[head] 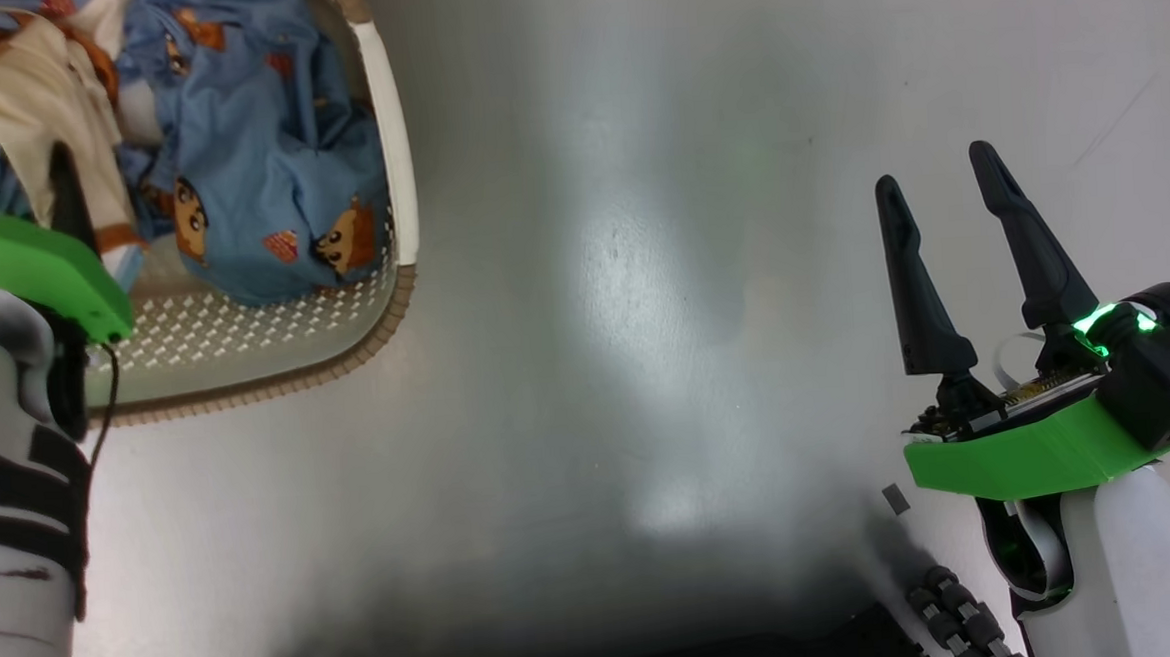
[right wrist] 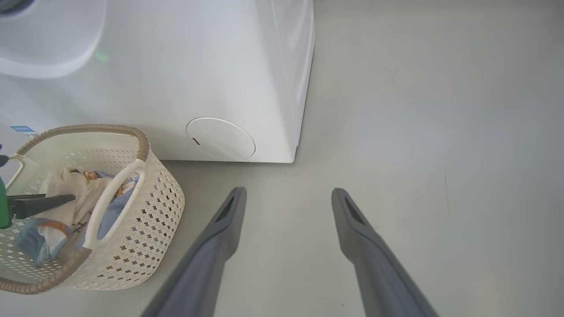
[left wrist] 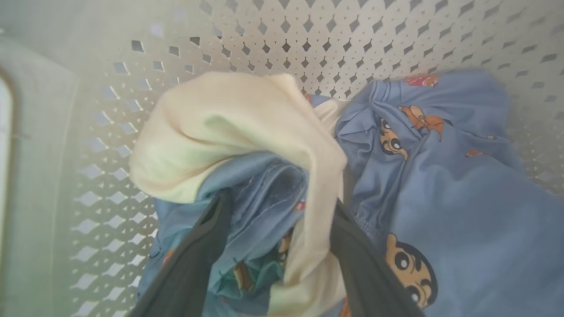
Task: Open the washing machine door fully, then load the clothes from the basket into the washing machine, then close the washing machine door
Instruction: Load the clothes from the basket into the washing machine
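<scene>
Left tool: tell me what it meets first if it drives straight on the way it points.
The clothes: the left tool stands open astride a fold of them, with the cream cloth draped over it, and would likely press into that bunch at once. The basket wall lies behind.

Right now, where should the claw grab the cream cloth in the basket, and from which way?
I'd grab the cream cloth by its draped fold, coming straight down from above. It lies on top of the blue clothes, and the basket walls block the sides. The open left claw has a finger on each side of that fold.
</scene>
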